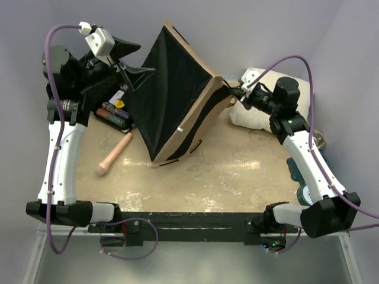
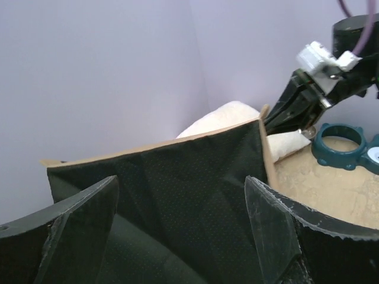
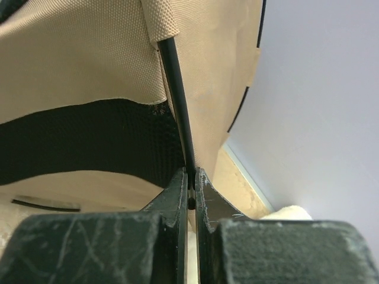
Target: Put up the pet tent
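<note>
Here, right claw point(image 3: 190, 177) clenched on a pet tent point(image 1: 166, 89) pole point(image 3: 176, 89), left claw point(image 2: 180, 189) spread wide

The lower end of the black pole point(image 3: 176, 89) is hidden between the fingers of the right hand point(image 3: 190, 173).

Surface point(image 1: 237, 171): mottled beige from my feed.
On it: pet tent point(image 1: 169, 94), white cushion point(image 1: 256, 116), tan peg point(image 1: 115, 154), teal ring point(image 2: 334, 157).

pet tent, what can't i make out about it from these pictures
pet tent: far side, top view, turned away; mostly the black underside shows.
pole: upper end, right wrist view, runs under tan fabric beyond the right gripper.
cushion: top view, partly behind the right arm.
</note>
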### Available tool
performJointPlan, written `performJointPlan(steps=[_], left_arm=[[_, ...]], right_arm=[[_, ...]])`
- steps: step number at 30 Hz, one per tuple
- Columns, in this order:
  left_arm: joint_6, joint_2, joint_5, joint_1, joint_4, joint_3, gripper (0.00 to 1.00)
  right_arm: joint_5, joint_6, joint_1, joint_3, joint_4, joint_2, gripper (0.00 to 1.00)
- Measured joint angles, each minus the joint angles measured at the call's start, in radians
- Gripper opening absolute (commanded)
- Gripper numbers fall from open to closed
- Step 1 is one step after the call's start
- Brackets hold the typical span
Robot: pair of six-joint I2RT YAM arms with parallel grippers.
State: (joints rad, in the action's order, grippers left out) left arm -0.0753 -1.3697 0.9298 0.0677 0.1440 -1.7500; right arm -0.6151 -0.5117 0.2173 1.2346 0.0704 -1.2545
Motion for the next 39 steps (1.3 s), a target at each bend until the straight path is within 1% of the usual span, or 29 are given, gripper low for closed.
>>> performJointPlan(steps=[4,7,8,10,11,13,15,17,19,21,24,27,29,31,32,34,36,39], left_arm=[[0.053,0.066,0.010,0.012,0.004,0.044,0.85],[0.137,0.084,-0.005,0.039,0.061,0.097,0.84],[0.180,0.086,-0.027,0.065,0.092,0.116,0.84],[0.267,0.086,-0.085,0.151,0.154,0.154,0.84],[0.327,0.086,-0.132,0.225,0.193,0.182,0.84],[0.404,0.086,-0.201,0.340,0.238,0.230,0.84],[0.469,0.085,-0.278,0.432,0.265,0.282,0.84],[0.523,0.083,-0.360,0.476,0.279,0.314,0.84],[0.578,0.080,-0.427,0.496,0.275,0.327,0.84],[0.622,0.085,-0.463,0.506,0.247,0.345,0.86],[0.701,0.122,-0.447,0.517,0.199,0.399,0.87],[0.820,0.174,-0.370,0.524,0.196,0.441,0.84],[0.943,0.203,-0.325,0.549,0.248,0.449,0.81],[1.067,0.225,-0.301,0.594,0.315,0.472,0.80],[1.125,0.238,-0.299,0.616,0.342,0.505,0.80],[1.222,0.265,-0.311,0.651,0.381,0.604,0.84],[1.318,0.310,-0.349,0.665,0.348,0.766,0.87],[1.431,0.393,-0.417,0.666,0.274,1.020,0.87]], right_arm=[[-0.011,0.048,0.000,0.000,-0.001,0.000,0.00],[-0.032,0.117,0.000,0.000,-0.008,0.001,0.00],[-0.033,0.147,0.000,0.001,-0.018,0.003,0.00],[-0.035,0.215,0.000,0.007,-0.034,0.005,0.00],[-0.037,0.249,0.000,0.019,-0.037,0.005,0.00],[-0.042,0.307,0.000,0.047,-0.038,0.005,0.00],[-0.056,0.362,0.000,0.076,-0.047,0.005,0.00],[-0.064,0.406,0.000,0.094,-0.058,0.008,0.00],[-0.072,0.453,0.000,0.103,-0.064,0.013,0.00],[-0.081,0.504,0.000,0.106,-0.072,0.017,0.00],[-0.084,0.615,0.001,0.106,-0.112,0.019,0.00],[-0.084,0.731,0.001,0.106,-0.163,0.018,0.00],[-0.082,0.817,0.001,0.106,-0.206,0.018,0.00],[-0.077,0.892,0.001,0.106,-0.249,0.017,0.00],[-0.075,0.919,0.002,0.106,-0.266,0.016,0.00],[-0.074,0.973,0.001,0.108,-0.297,0.012,0.00],[-0.071,1.015,0.001,0.110,-0.322,0.005,0.00],[-0.064,1.054,0.002,0.113,-0.340,-0.003,0.00]])
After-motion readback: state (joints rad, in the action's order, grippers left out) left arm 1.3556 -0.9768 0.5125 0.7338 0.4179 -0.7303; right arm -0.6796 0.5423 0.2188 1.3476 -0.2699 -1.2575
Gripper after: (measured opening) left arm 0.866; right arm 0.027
